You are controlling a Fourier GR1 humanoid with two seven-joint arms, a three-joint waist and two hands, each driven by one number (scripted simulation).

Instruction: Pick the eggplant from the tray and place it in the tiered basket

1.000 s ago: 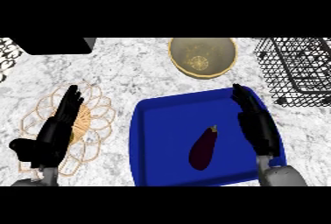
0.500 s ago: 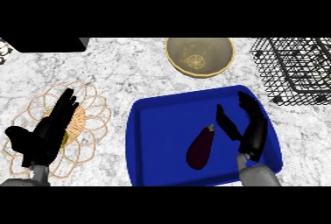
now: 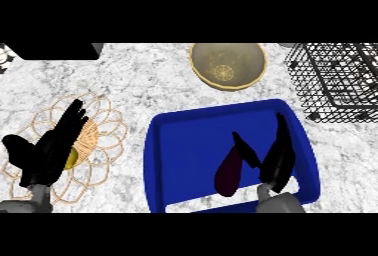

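Our right hand (image 3: pixel 272 155) spreads open beside the eggplant (image 3: pixel 228 172) on the blue tray (image 3: pixel 184 150); closing off-centre, we might roll it away.

— What can't you see?
— My right hand (image 3: pixel 272 156) covers the eggplant's (image 3: pixel 229 172) upper end. The basket (image 3: pixel 336 80) runs off the frame's right edge.
— And lower left?
— My left hand (image 3: pixel 46 150) hides the trivet's (image 3: pixel 103 131) centre.

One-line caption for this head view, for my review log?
Right hand open beside the eggplant on the blue tray; left hand rests open; wire basket waits top right.
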